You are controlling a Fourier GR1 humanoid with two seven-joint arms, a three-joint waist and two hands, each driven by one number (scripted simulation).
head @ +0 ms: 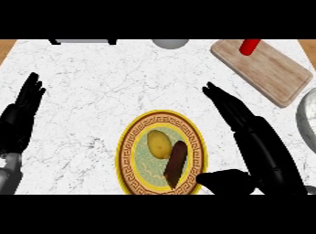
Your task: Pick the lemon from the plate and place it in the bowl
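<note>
Right hand (255, 137) hovers open, fingers straight, just beside the plate (128, 141), poised to grasp its lemon (159, 143) for the bowl (312, 123).

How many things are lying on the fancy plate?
2. The yellow lemon lies near the middle of the plate, and a dark brown long thing lies beside it, toward the right hand.
</note>
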